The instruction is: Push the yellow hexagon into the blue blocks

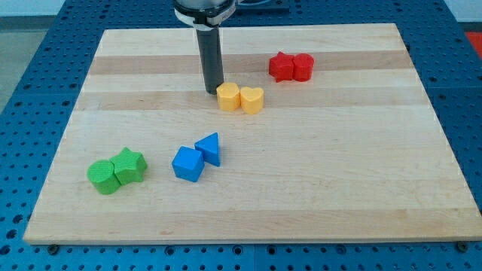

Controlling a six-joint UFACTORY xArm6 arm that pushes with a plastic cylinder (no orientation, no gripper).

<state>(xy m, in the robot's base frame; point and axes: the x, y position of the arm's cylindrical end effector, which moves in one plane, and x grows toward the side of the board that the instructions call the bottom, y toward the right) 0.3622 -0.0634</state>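
Note:
The yellow hexagon (228,97) lies near the board's middle top, touching a yellow heart (252,100) on its right. My tip (213,91) rests on the board just to the upper left of the hexagon, almost touching it. The two blue blocks lie lower down and to the left: a blue cube (187,163) and a blue triangle (209,148), side by side and touching. They are well below the hexagon.
Two red blocks (291,67) sit together at the upper right. A green cylinder-like block (104,176) and a green star (129,165) sit together at the lower left. The wooden board (339,188) lies on a blue perforated table.

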